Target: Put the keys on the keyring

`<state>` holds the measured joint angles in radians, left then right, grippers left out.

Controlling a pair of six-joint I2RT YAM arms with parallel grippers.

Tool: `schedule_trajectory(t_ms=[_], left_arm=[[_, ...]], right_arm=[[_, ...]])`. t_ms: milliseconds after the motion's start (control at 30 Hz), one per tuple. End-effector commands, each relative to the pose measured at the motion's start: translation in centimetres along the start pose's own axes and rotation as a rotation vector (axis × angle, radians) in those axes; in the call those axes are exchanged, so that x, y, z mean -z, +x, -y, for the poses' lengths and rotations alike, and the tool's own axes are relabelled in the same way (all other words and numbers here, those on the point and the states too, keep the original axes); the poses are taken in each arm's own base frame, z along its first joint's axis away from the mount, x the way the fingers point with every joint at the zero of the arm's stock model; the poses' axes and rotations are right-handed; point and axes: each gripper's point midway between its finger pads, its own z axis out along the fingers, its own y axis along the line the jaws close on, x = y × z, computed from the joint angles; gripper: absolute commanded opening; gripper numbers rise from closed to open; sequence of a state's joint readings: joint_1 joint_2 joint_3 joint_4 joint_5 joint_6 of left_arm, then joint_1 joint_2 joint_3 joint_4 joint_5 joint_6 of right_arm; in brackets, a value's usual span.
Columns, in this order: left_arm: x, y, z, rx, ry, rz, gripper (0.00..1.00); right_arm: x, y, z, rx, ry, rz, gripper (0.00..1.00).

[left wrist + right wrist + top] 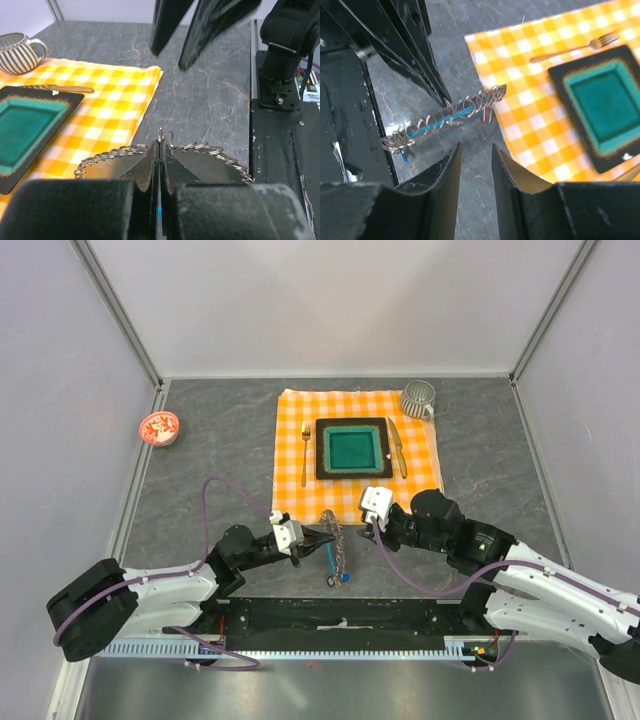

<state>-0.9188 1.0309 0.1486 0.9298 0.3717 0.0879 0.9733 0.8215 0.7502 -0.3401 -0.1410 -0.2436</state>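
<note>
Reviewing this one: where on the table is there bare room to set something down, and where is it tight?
The table is bare between the red-and-white dish and the checked cloth, and again right of the cloth, beside the mug. It is crowded in front of the cloth, where the left gripper, shut on the keyring, meets the open right gripper.

No legible txt, labels, brand marks or nos. in any view. The red-and-white dish [159,427] at the table's left edge has a printed pattern, too small to read as lettering.
</note>
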Motion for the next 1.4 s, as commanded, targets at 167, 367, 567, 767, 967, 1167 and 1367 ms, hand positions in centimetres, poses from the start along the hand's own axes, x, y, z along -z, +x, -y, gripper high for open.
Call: schedule_trajectory(t_ms=[167, 367, 567, 767, 967, 1167, 1367], left_arm=[[1.0, -5.8, 0.0, -0.037, -0.03, 0.309, 0.02], [1.2, -6.5, 0.3, -0.015, -0.021, 0.345, 0.02], [1.2, -7.2, 0.1, -0.016, -0.027, 0.367, 0.02], [1.2, -7.6, 0.0, -0.015, -0.034, 0.379, 0.02], [1.3, -8.1, -0.1, -0.013, -0.037, 0.398, 0.02], [1.3, -8.7, -0.2, -0.016, -0.038, 0.416, 0.02], [1.5, -9.3, -0.2, -0.018, -0.038, 0.443, 0.02]], right_arm=[[-2.3, 1.3, -0.7, -0.082, -0.006, 0.051, 0.39], [-3.3, 1.7, -1.3, -0.08, -0.031, 0.076, 0.4], [-4.2, 2.2, -2.4, -0.076, -0.092, 0.061, 0.42], [-4.4, 2.4, -2.8, -0.075, -0.115, 0.058, 0.43], [-4.7, 2.6, -3.0, -0.076, -0.127, 0.049, 0.42], [-4.9, 3.1, -3.4, -0.08, -0.143, 0.04, 0.38], [-5.1, 2.5, -3.6, -0.08, -0.156, 0.065, 0.16]])
